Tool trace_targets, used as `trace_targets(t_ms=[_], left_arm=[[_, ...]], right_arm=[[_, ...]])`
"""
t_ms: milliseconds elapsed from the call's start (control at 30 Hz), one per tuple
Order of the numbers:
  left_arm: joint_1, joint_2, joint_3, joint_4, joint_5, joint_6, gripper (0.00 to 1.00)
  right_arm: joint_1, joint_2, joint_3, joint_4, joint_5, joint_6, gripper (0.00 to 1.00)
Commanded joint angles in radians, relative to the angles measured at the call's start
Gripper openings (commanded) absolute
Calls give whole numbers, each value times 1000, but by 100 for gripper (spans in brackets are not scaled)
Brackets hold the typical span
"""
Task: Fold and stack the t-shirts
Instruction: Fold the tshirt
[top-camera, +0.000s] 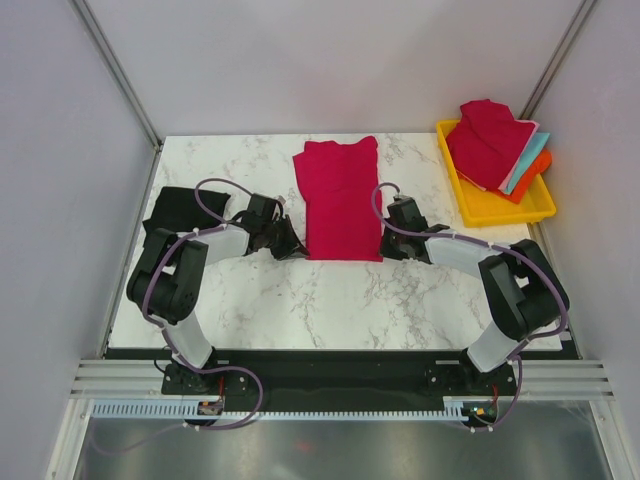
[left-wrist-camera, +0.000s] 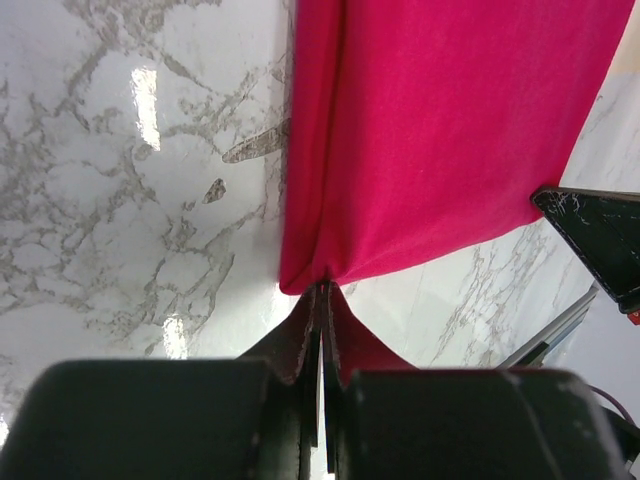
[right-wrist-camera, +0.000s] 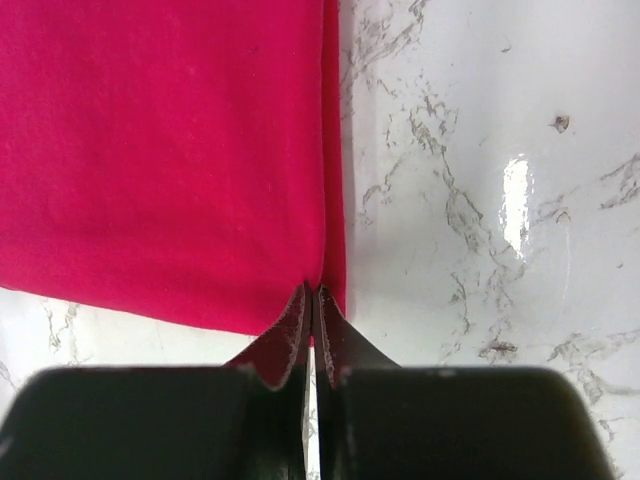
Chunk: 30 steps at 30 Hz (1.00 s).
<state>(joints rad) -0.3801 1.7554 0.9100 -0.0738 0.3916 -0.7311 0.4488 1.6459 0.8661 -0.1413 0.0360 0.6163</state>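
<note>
Mid-table, on the white marble-patterned table top (top-camera: 250, 300): the left gripper (left-wrist-camera: 322, 292) and the right gripper (right-wrist-camera: 312, 292), black fingers clenched, pinch the near left and near right corners of a crimson red cloth t-shirt (top-camera: 340, 200). The shirt lies flat as a long narrow strip running away from the arms. Far right, a yellow plastic tray (top-camera: 500, 212) holds a pile of more t-shirts (top-camera: 490, 140), crimson uppermost, with teal and orange edges beneath.

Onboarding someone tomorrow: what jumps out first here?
A crimson t-shirt lies flat in the middle, folded into a long strip. The left gripper and right gripper are pinched shut on its near corners. At the far right, a yellow tray holds a pile of shirts, crimson on top.
</note>
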Motion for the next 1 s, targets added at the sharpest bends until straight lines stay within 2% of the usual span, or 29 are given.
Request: trace_targets(t_ms=[0,300,667,700,733,833,967], left_arm=[[-3,-13,26,6,-22,35,2],[-6,-134,-25,-3,22,29,2],[-28,-192,-62,-26,-10,16,2],[-31,-195,-65,-27,-13,19,5],[-34,-197,-65,-38,-32,22,25],[-36,-174,-57,-43,-51,35,45],[-34,-123,-25,-37,-85,56,49]], right_arm=[[-2,-14,-1,8,-10,0,0],[-2,-178,-39,5,-33,-3,0],[-2,-212,-50,3,-96,2,0],[-2,-209,-50,2,-94,2,0],[-2,-205,-50,0,-91,0,0],[-2,-181,-44,-1,-88,-1,0],[-2,-155,-36,-4,-84,-6,0]])
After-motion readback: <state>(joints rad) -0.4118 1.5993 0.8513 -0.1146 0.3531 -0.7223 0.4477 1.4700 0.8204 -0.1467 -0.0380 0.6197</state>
